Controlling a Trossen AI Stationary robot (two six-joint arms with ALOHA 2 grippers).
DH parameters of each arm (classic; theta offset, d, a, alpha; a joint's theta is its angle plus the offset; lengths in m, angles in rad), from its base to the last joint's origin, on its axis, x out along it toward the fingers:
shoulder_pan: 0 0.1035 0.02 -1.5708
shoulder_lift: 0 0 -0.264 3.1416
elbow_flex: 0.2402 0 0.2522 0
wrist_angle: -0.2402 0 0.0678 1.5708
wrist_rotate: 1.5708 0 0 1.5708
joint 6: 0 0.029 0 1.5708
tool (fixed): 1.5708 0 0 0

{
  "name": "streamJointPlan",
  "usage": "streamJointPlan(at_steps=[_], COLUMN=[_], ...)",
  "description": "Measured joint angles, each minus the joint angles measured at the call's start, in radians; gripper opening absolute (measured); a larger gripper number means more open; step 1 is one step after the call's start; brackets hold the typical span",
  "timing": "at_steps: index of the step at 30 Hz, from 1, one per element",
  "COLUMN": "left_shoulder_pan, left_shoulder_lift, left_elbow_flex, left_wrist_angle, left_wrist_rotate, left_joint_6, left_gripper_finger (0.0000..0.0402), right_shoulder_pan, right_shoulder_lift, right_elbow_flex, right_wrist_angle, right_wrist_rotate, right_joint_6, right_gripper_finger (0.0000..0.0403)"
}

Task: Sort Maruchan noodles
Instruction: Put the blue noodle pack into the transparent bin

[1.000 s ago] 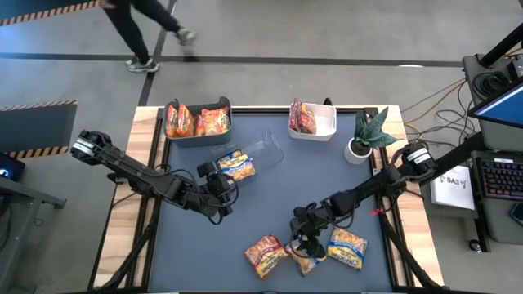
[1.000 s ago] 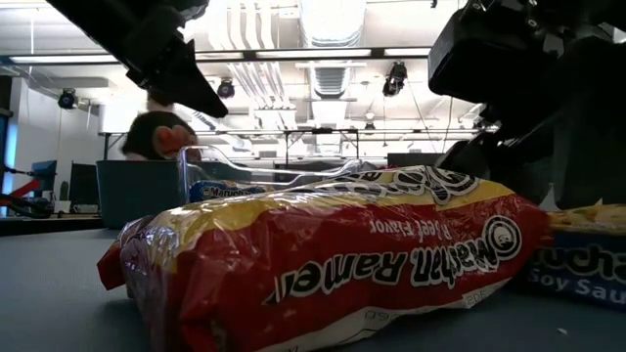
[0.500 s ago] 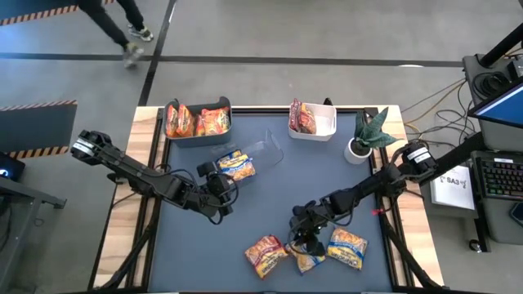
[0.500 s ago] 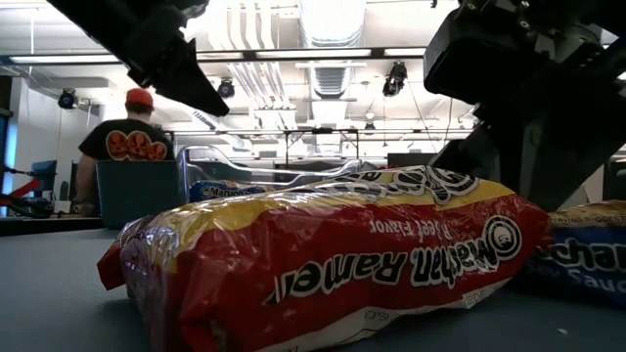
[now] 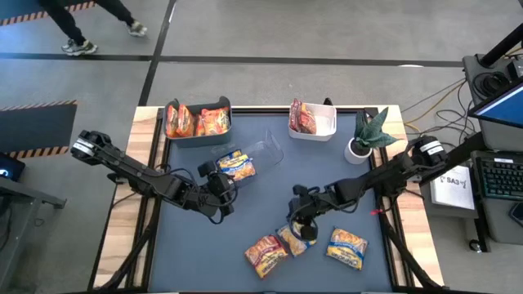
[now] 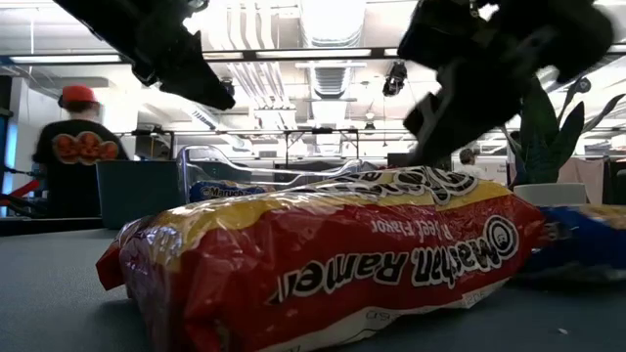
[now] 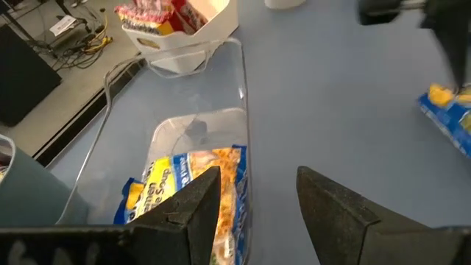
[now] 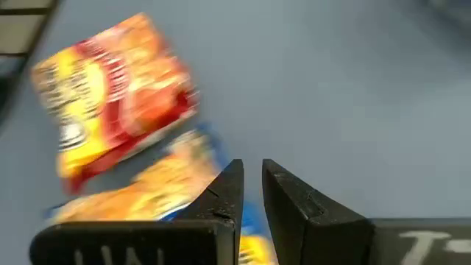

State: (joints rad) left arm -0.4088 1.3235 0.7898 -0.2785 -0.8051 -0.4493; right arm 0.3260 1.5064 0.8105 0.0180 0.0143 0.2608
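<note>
Maruchan noodles (image 5: 265, 254): crinkly red-and-yellow packet lying flat on table (image 5: 261, 196).

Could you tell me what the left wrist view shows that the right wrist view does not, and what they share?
Only the left wrist view shows the clear bin holding a blue-yellow packet, and the white bin with packets in it beyond. The left gripper hangs by the clear bin with open jaws.

Only the right wrist view shows the red packet lying on the mat.

Both show the same blue-grey mat, plus the right gripper, jaws nearly together on the edge of another blue-yellow packet.
</note>
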Motion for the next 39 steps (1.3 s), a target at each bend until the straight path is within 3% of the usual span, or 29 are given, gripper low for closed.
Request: streamJointPlan(at_steps=[3, 8, 11, 15, 17, 26, 31, 36, 39], left_shoulder_pan=[0.0, -0.001, -0.001, -0.003, -0.003, -0.003, -0.01, -0.013, -0.013], left_shoulder_lift=[0.0, 0.0, 0.008, 0.041, 0.062, 0.143, 0.161, 0.159, 0.159], left_elbow_flex=[0.0, 0.0, 0.0, 0.0, 0.0, 0.006, 0.033, 0.053, 0.067], left_wrist_angle=[0.034, 0.082, 0.136, 0.22, 0.255, 0.392, 0.39, 0.387, 0.385], left_wrist_rotate=[0.002, 0.039, 0.063, 0.07, 0.073, 0.088, 0.117, 0.127, 0.141], left_joint_6=[0.004, 0.012, 0.023, 0.067, 0.093, 0.137, 0.144, 0.191, 0.205], left_gripper_finger=[0.0162, 0.0162, 0.0162, 0.0162, 0.0162, 0.0162, 0.0162, 0.0162, 0.0162], right_shoulder_pan=[0.0, -0.009, -0.013, 0.034, 0.061, 0.066, 0.015, -0.058, -0.08], right_shoulder_lift=[-0.032, -0.077, -0.097, -0.086, -0.056, 0.107, 0.099, 0.089, 0.074], right_elbow_flex=[0.001, 0.001, 0.001, -0.01, -0.013, -0.011, -0.015, -0.005, 0.022], right_wrist_angle=[-0.041, -0.14, -0.197, -0.168, -0.157, -0.078, -0.021, 0.026, 0.037], right_wrist_rotate=[0.11, 0.111, 0.024, -0.162, -0.174, 0.007, 0.115, 0.35, 0.357], right_joint_6=[-0.049, 0.033, 0.137, 0.122, 0.121, 0.121, 0.081, 0.093, 0.086], right_gripper_finger=[0.003, 0.0009, 0.0009, 0.0009, 0.0009, 0.0009, 0.0009, 0.0009, 0.0009])
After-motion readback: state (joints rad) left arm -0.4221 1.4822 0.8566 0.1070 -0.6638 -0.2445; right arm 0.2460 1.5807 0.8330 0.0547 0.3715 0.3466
